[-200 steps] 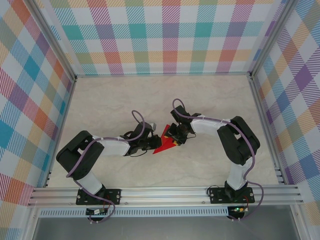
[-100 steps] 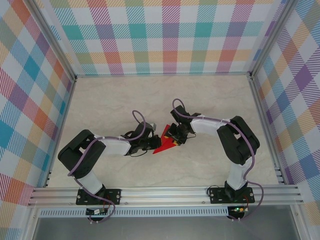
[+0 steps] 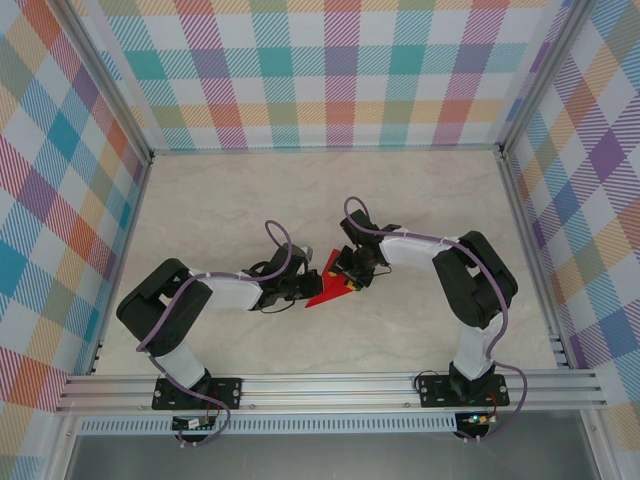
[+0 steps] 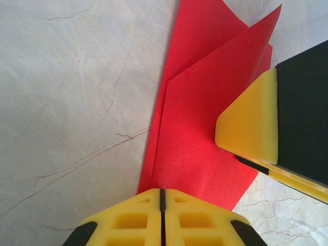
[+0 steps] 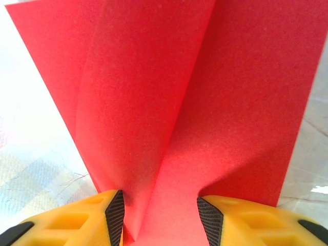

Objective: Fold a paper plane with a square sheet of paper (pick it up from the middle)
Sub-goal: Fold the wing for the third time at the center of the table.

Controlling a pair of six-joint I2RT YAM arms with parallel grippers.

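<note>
I'm watching left pincer [image 4: 161, 197] pinching the square sheet of paper [image 4: 195, 154] at bottom centre, right pincer [image 5: 160, 207] part open around a bunched ridge; opposing pulls would likely risk tears or stray creases.

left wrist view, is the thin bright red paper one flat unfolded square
No, the thin bright red paper is folded, with one layer overlapping another beneath it.
</note>
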